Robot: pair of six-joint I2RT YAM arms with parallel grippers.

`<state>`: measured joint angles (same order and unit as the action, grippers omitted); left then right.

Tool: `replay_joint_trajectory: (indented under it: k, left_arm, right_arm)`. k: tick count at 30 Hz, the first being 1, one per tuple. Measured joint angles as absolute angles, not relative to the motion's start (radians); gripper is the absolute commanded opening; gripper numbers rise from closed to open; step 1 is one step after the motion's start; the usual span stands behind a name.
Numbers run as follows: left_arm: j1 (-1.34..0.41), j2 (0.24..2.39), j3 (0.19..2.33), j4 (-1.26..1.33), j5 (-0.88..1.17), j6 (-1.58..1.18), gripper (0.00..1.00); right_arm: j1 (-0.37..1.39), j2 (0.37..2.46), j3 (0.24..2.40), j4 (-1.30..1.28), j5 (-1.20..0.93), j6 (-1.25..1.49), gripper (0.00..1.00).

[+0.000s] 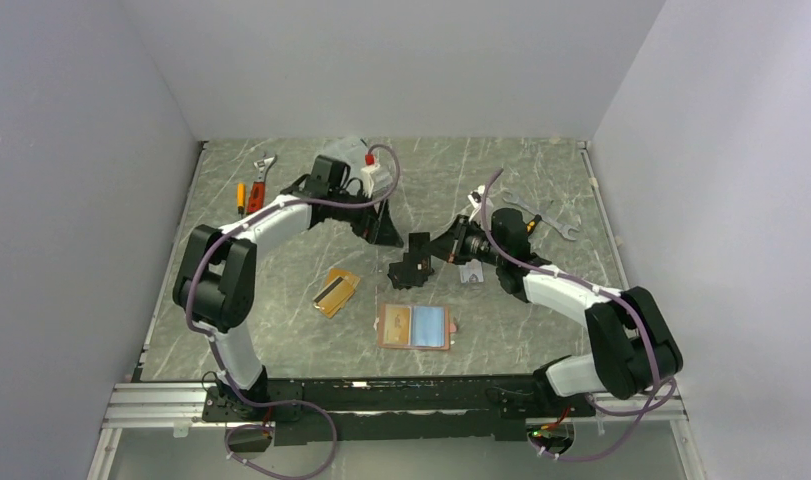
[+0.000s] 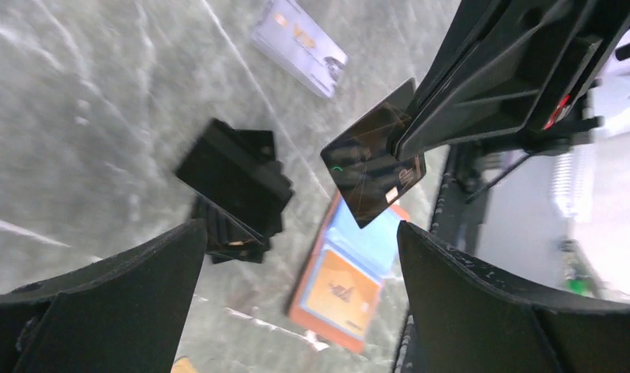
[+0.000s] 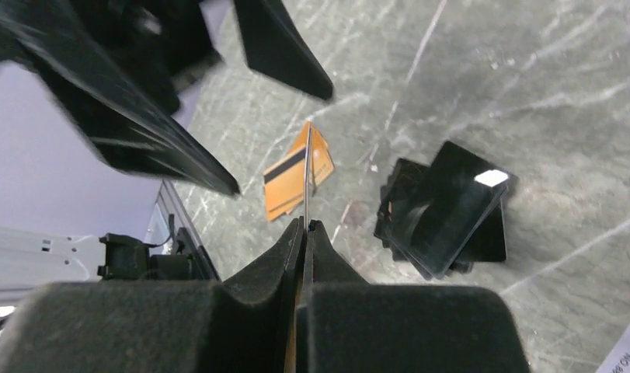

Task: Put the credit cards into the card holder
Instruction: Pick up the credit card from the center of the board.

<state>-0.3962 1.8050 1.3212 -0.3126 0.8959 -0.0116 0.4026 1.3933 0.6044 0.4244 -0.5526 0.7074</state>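
The card holder (image 1: 414, 327) lies open on the table at front centre, salmon-pink outside and pale blue inside, with an orange card in its left pocket (image 2: 341, 289). My right gripper (image 3: 306, 225) is shut on a thin card, seen edge-on in the right wrist view. In the left wrist view this card (image 2: 371, 165) looks dark and glossy and hangs above the holder. My left gripper (image 2: 300, 229) stands wide open just left of it, holding nothing. Two orange-gold credit cards (image 1: 336, 290), one with a dark stripe (image 3: 294, 172), lie left of the holder. A silver-grey card (image 2: 300, 47) lies further back.
A stack of black rectangular flat pieces (image 1: 409, 272) (image 3: 443, 210) sits just behind the card holder, under the grippers. A silver wrench lies at the back right. An adjustable wrench (image 1: 266, 166) and an orange-handled tool (image 1: 242, 196) lie at the back left.
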Motion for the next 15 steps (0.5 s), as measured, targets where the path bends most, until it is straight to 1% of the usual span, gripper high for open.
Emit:
replay_joint_trajectory:
  k: [6, 11, 15]
  left_arm:
    - [-0.396, 1.783, 1.100, -0.020, 1.019, -0.321, 0.84]
    - [-0.397, 1.749, 1.062, 0.180, 1.089, -0.502, 0.72]
    - [-0.397, 1.738, 1.062, 0.296, 1.129, -0.580, 0.67]
  right_arm:
    - [0.403, 1.368, 0.598, 0.519, -0.567, 0.722, 0.00]
    - [0.402, 1.394, 0.612, 0.579, -0.592, 0.767, 0.00]
    - [0.403, 1.429, 0.621, 0.627, -0.613, 0.805, 0.00]
